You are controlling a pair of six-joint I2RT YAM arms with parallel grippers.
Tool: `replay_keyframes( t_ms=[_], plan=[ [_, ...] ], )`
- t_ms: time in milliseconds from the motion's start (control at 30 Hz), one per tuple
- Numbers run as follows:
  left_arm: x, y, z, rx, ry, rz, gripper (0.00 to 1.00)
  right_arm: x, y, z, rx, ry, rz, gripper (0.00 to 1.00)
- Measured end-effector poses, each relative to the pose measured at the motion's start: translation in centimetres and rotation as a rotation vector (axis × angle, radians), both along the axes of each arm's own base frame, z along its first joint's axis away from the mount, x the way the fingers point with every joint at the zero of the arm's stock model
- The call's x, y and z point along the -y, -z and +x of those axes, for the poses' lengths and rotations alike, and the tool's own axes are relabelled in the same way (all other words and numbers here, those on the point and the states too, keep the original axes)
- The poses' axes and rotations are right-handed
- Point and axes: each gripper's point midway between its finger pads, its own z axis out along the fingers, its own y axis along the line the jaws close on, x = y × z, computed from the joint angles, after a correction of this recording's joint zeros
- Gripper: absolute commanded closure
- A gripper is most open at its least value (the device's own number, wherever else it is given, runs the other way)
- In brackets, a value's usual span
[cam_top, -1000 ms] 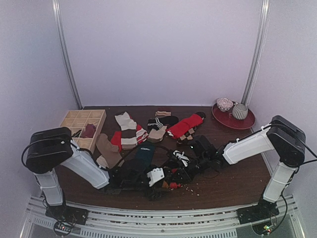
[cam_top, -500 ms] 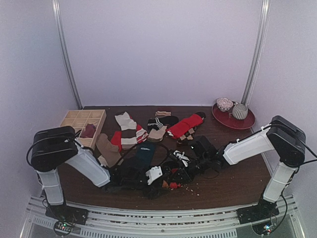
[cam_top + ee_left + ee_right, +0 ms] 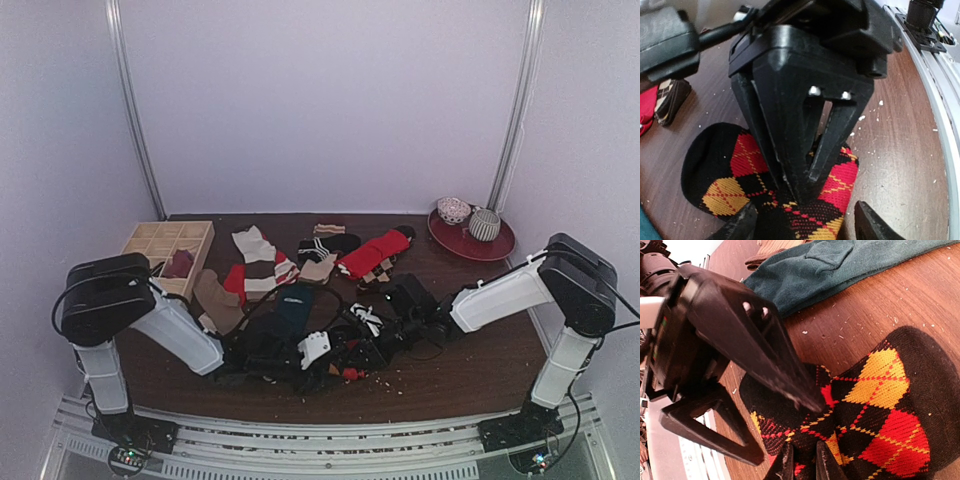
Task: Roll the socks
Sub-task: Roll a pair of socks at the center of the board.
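A black argyle sock [image 3: 725, 170] with red and orange diamonds lies on the brown table near the front edge, also seen in the right wrist view [image 3: 890, 405] and the top view [image 3: 345, 372]. My right gripper [image 3: 804, 465] is shut, pinching a fold of this sock; it also shows in the left wrist view [image 3: 800, 192]. My left gripper [image 3: 805, 225] is open, its fingertips spread on either side of the sock, facing the right gripper. A plain teal sock [image 3: 840, 265] lies flat just behind [image 3: 290, 305].
Several other socks [image 3: 300, 255] lie across the back of the table. A wooden compartment box [image 3: 165, 250] stands at the back left. A red plate [image 3: 470, 240] with two bowls sits at the back right. The metal rail [image 3: 330, 425] runs along the front edge.
The left arm has shifted slightly. Both grippers stay at the argyle sock, the right one still shut on it.
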Motion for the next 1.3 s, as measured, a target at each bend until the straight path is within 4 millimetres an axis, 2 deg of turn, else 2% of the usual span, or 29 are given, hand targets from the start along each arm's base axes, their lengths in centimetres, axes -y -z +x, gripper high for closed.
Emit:
replay_keyframes(
  t_ms=[167, 267, 367, 500, 767, 933, 1000, 1100, 1300],
  plan=[
    [0.4, 0.7, 0.3, -0.01, 0.009, 0.007, 0.56, 0.0, 0.0, 0.0, 0.0, 0.001, -0.001, 0.85],
    [0.5, 0.8, 0.3, -0.021, 0.016, 0.005, 0.73, 0.0, 0.0, 0.0, -0.001, 0.002, -0.001, 0.85],
    [0.5, 0.8, 0.2, -0.034, 0.023, 0.0, 1.0, 0.1, 0.1, 0.2, -0.002, 0.008, -0.003, 0.83],
    [0.6, 0.8, 0.5, -0.06, 0.009, 0.006, 1.0, 0.5, 0.2, 0.6, -0.002, 0.029, -0.016, 0.67],
    [1.8, 1.2, 1.2, -0.199, -0.059, 0.029, 1.0, 2.7, -0.8, 2.2, 0.154, 0.117, -0.062, 0.45],
    [1.5, 1.3, 1.6, -0.305, -0.088, -0.006, 1.0, 4.5, -3.7, -0.3, 0.421, 0.062, 0.025, 0.28],
    [1.4, 1.3, 1.6, -0.344, -0.085, -0.018, 1.0, 4.5, -4.8, -2.0, 0.544, 0.0, 0.08, 0.26],
    [1.5, 1.3, 1.6, -0.383, -0.073, -0.025, 1.0, 4.4, -5.0, -3.6, 0.663, -0.077, 0.099, 0.25],
    [1.6, 1.3, 1.5, -0.411, -0.06, -0.018, 1.0, 4.0, -4.2, -2.6, 0.769, -0.116, 0.03, 0.25]
  ],
)
